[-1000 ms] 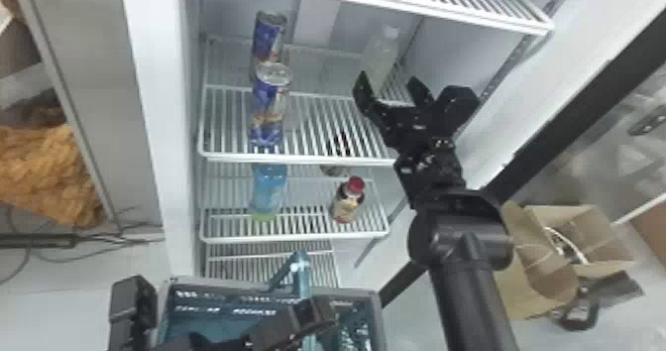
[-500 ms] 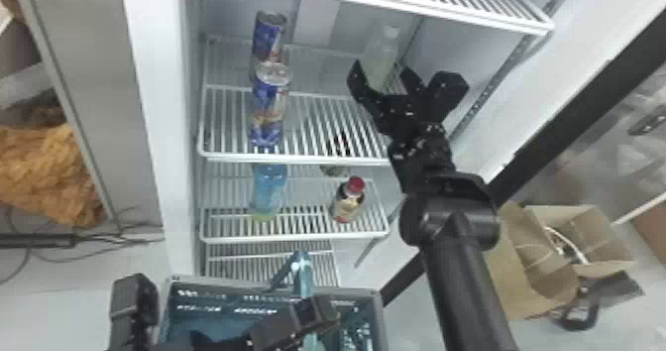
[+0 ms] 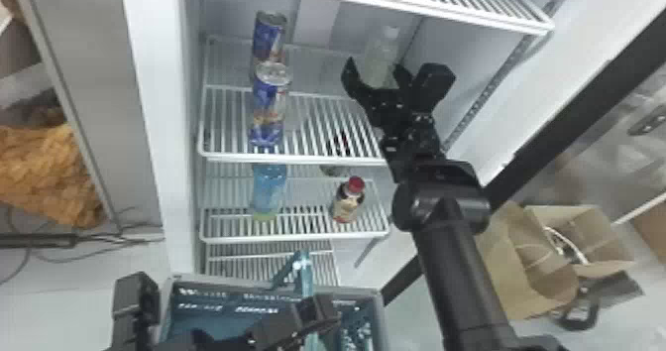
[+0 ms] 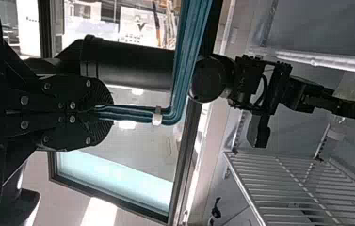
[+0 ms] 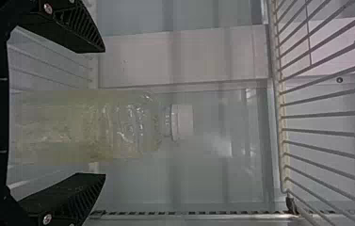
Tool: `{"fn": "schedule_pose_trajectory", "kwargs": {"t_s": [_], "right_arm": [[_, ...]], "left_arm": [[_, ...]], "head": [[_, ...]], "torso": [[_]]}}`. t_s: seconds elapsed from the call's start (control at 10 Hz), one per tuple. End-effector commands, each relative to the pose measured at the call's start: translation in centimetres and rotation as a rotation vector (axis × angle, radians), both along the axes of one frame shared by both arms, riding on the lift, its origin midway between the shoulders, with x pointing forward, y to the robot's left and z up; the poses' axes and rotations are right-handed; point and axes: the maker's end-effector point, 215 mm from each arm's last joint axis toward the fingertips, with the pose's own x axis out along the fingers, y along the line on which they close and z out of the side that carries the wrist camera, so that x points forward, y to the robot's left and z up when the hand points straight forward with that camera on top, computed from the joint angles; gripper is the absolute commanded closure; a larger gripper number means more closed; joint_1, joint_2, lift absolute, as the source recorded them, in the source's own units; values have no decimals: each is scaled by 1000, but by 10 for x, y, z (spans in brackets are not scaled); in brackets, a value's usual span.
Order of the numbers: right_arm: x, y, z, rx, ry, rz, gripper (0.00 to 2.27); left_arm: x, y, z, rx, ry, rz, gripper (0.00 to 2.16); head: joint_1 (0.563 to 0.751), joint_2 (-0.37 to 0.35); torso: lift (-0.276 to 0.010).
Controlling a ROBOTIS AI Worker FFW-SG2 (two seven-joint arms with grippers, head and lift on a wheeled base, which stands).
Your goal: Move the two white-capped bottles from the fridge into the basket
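Our right hand (image 3: pixel 394 70) is open, its fingers (image 5: pixel 78 28) set wide apart on either side of the pale bottle with the white cap (image 5: pixel 62 127). The right wrist view shows room between the bottle and each fingertip, so we have nothing gripped there. Our left hand (image 3: pixel 319 314) is closed, its fingers clamped together on the teal handle (image 3: pixel 305 273) of the basket (image 3: pixel 223 281), low in front of the fridge (image 3: pixel 163 127).

The fridge has white wire shelves. On the middle shelf (image 3: pixel 297 159) we see two blue cans on the left, the front can (image 3: pixel 270 109) and the rear can (image 3: pixel 269 37). A blue bottle (image 3: pixel 269 189) and a red-capped bottle (image 3: pixel 348 201) stand on the lower shelf (image 3: pixel 297 238), and the upper shelf (image 3: pixel 396 3) runs above. Out to the right of the fridge there's an open brown box (image 3: pixel 584 236); off to the left are rumpled orange-brown material (image 3: pixel 49 176) and some cables (image 3: pixel 124 243).

The white-capped bottle is upright near the back right of the fridge, above the middle shelf's level. It lies between the fingers of our right hand, with its cap beyond their tips; we can't make out its base.
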Motion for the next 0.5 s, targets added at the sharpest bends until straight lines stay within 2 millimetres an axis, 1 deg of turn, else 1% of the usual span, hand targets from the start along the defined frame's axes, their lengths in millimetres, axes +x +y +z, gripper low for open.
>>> {"fn": "schedule_pose_trajectory", "kwargs": {"t_s": [0.0, 0.1, 0.2, 0.4], "right_arm": [[5, 1, 1, -7, 3, 1, 113], [9, 2, 1, -9, 6, 3, 174], [12, 3, -2, -12, 14, 5, 306], [13, -1, -9, -13, 31, -5, 723]], "left_arm": [[0, -1, 1, -1, -2, -1, 1184], [0, -1, 0, 0, 0, -1, 1184], [1, 0, 0, -1, 1, -1, 1184], [0, 0, -2, 3, 4, -3, 1184]], "head": [[695, -350], [695, -350], [695, -350], [695, -350]], "torso": [[0], [0], [0], [0]]}}
